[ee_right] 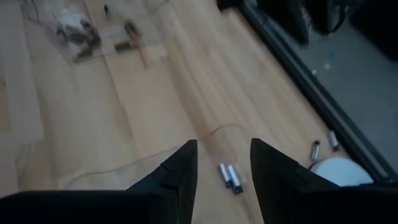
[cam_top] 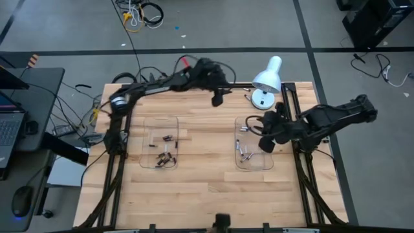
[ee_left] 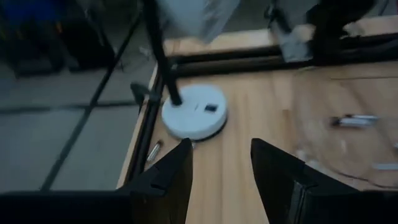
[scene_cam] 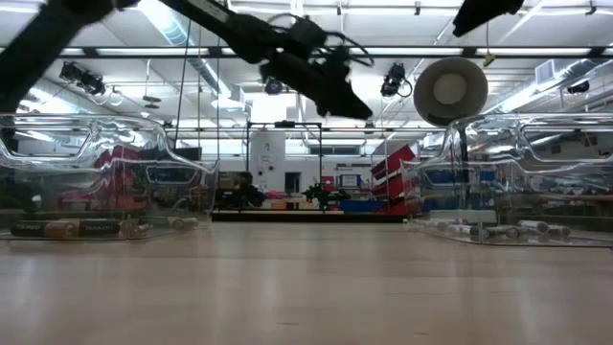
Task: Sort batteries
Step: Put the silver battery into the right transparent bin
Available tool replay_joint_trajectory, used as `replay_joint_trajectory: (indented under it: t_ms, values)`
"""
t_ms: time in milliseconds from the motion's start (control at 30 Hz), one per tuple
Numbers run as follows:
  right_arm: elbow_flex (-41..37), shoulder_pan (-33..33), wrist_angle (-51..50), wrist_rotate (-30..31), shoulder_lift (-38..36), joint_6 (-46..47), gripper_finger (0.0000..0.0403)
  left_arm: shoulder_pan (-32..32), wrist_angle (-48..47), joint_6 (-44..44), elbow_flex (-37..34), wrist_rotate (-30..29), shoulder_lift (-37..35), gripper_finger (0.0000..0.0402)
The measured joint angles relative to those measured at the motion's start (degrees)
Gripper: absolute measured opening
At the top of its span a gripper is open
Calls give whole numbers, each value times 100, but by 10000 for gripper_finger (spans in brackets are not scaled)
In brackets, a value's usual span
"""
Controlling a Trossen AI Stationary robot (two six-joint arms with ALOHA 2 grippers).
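Dark batteries [cam_top: 165, 152] lie in the clear left tray [cam_top: 160, 123]. Silver batteries [cam_top: 244, 154] lie in the clear right tray [cam_top: 255, 165]. My right gripper [ee_right: 224, 162] hangs open over the right tray's far part, with two silver batteries [ee_right: 229, 177] showing on the tray floor below its fingers. My left gripper [ee_left: 221, 165] is open and holds nothing, up in the air by the table's far edge, pointing toward the lamp's base [ee_left: 194, 112]. A loose battery [ee_left: 153, 151] lies on the table beside that base, and one other shows there too.
A white desk lamp [cam_top: 268, 74] stands at the far right of the table, its head up by the table's far edge. Black frame rails [cam_top: 304, 168] run along the table's sides. Bare wood lies between the trays and along the near edge.
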Motion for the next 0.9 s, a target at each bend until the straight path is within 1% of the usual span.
replay_joint_trajectory:
  t_ms: [67, 133, 233, 267, 333, 367, 467, 567, 633, 733, 900]
  values:
    - [2, 96, -4, 173, -56, -4, 132, 104, -506, -64, 716, -4, 489, 162]
    - [2, 153, -7, 267, -56, -33, 130, 219, -1096, 48, 1322, 1, 869, 162]
    - [2, 198, -4, 278, -4, -86, 130, 378, -1831, 663, 1928, 38, 1196, 158]
    - [2, 199, -5, 280, 20, -87, 130, 429, -1871, 853, 2051, -8, 1279, 153]
    - [2, 201, -5, 282, 64, -87, 130, 553, -1798, 959, 2197, -111, 1435, 139]
    - [2, 201, -7, 300, 69, -94, 130, 616, -1719, 858, 2260, -110, 1537, 130]
    - [2, 192, -10, 481, 51, -206, 129, 766, -1573, -54, 2421, -83, 1837, 89]
    - [2, 105, -36, 577, -39, -328, 129, 819, -1164, -1079, 2479, -88, 2031, 35]
    - [2, 4, -35, 639, -141, -404, 129, 815, -843, -1489, 2502, 101, 2132, 10]
    - [2, -151, -26, 659, -284, -502, 129, 808, -387, -1707, 2508, 296, 2270, 9]
    - [4, -334, -9, 667, -493, -559, 129, 817, -80, -1712, 2508, 281, 2519, 3]
